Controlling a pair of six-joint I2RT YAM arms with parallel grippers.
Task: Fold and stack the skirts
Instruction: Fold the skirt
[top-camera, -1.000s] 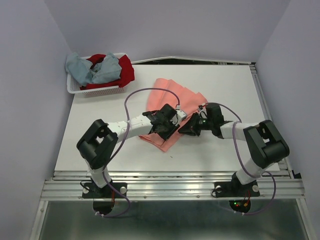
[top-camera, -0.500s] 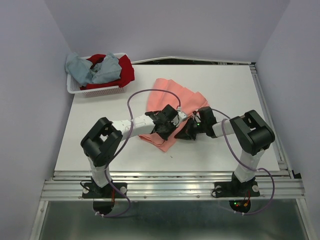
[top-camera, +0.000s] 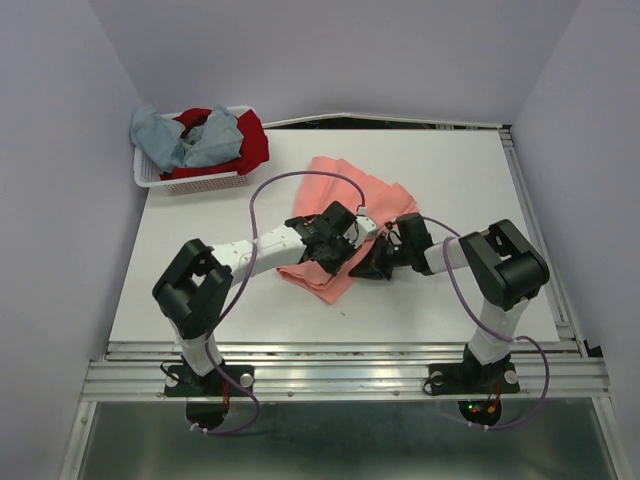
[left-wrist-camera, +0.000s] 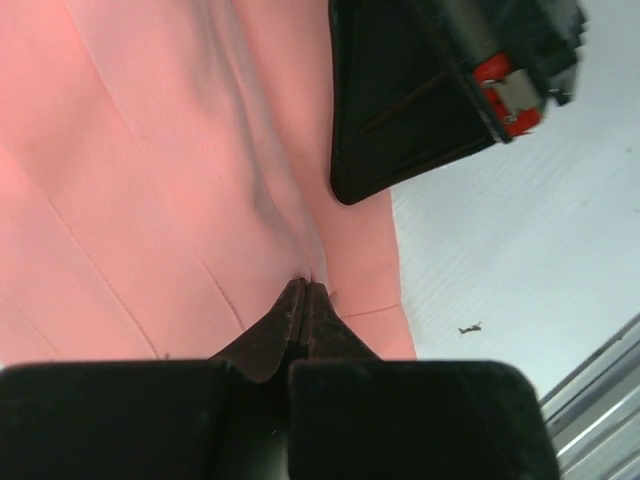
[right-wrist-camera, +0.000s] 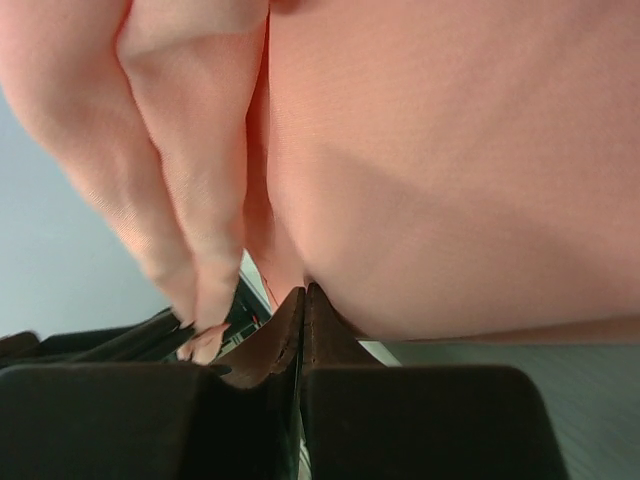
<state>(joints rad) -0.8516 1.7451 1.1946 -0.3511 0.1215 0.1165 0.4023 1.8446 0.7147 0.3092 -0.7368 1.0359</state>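
Observation:
A salmon-pink pleated skirt (top-camera: 350, 190) lies partly folded mid-table. My left gripper (top-camera: 347, 240) is down on its near part, and the left wrist view shows it (left-wrist-camera: 304, 287) shut, pinching a crease of the pink skirt (left-wrist-camera: 150, 150). Just to its right, my right gripper (top-camera: 373, 262) sits at the skirt's near right edge. In the right wrist view it (right-wrist-camera: 304, 290) is shut on a bulging fold of the pink skirt (right-wrist-camera: 450, 150). A dusty blue-grey skirt (top-camera: 175, 140) and a dark red skirt (top-camera: 252, 140) lie heaped in the basket.
The white mesh basket (top-camera: 195, 183) stands at the table's far left corner. Purple-grey walls close in on both sides and the back. The two grippers are close together, the right one's black body (left-wrist-camera: 420, 100) filling the top of the left wrist view.
Both grippers have closed on the pink skirt. The right arm has drawn in leftward toward the left gripper, and the left gripper has shifted slightly.

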